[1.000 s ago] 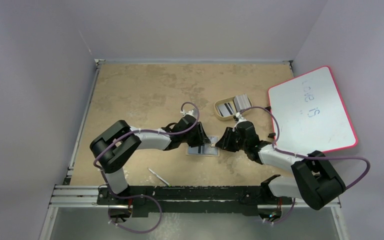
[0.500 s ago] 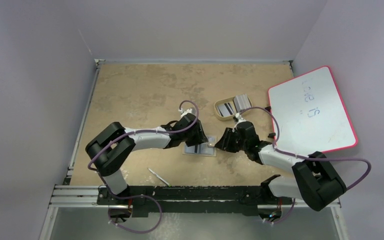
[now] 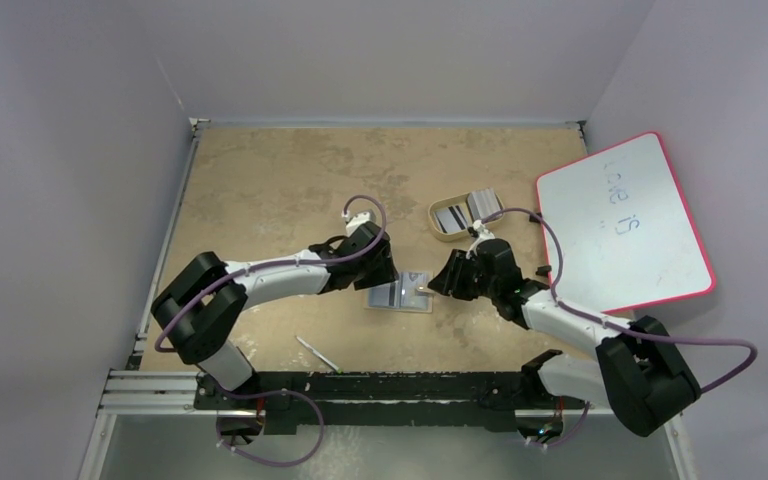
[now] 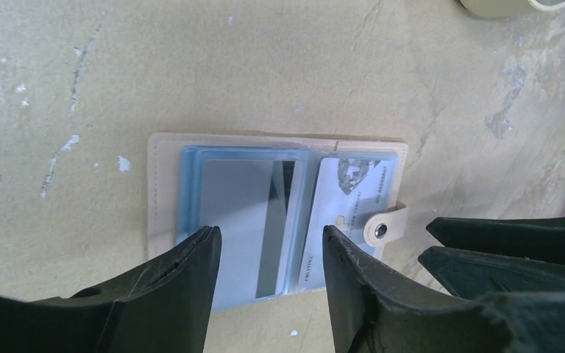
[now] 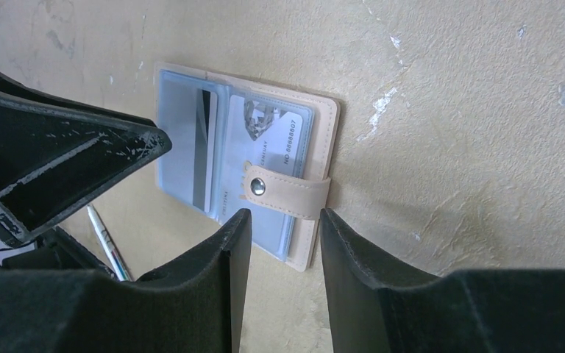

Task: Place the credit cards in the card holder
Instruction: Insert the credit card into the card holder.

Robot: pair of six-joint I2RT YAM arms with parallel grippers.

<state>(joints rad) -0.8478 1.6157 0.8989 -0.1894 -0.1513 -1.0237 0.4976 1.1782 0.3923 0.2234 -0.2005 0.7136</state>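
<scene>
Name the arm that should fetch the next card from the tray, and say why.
Right, most likely. The right tool, open and empty, is nearer the tray holding the remaining credit cards. The left tool, also open, hovers over the card holder, farther from the tray.

Beige oval tray (image 3: 433,216), pink-edged whiteboard (image 3: 625,225), pen (image 3: 317,353) on tan table (image 3: 260,180)

White-and-black left arm (image 3: 272,281) and right arm (image 3: 560,318); looping purple cables (image 3: 710,341); scuffed matte-black wedge fingers (image 4: 180,294)
</scene>
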